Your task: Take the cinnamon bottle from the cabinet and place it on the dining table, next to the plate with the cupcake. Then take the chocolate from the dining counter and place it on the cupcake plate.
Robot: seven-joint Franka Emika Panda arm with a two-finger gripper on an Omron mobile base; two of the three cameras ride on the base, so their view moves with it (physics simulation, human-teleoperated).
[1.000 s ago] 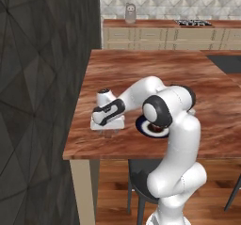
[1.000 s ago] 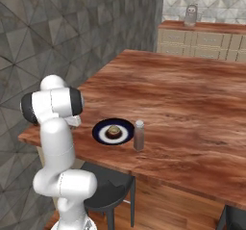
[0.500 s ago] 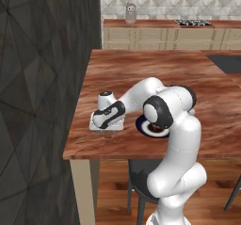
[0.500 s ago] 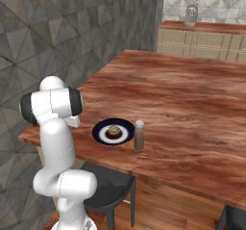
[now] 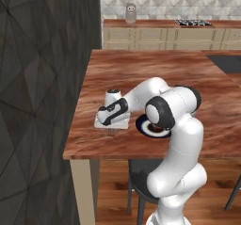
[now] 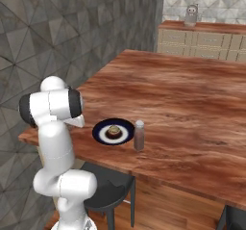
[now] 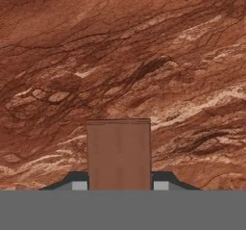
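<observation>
Hand (image 7: pixel 118 185) is clamped on the chocolate (image 7: pixel 118 154), lower centre of frame, apparently just above the bench (image 7: pixel 120 56).

A rendered home kitchen: cream cabinets (image 5: pixel 160 38) under a tiled backsplash (image 5: pixel 188 5), a stovetop (image 5: pixel 193 22), and a wooden desk (image 6: pixel 202 99) with stools (image 6: pixel 103 195).

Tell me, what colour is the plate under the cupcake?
Dark blue plate, white centre; clearest in the right base view.

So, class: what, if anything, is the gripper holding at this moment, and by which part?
The gripper is shut on the chocolate, a flat brown bar, its fingers pressing the two long side edges at the near end.
</observation>
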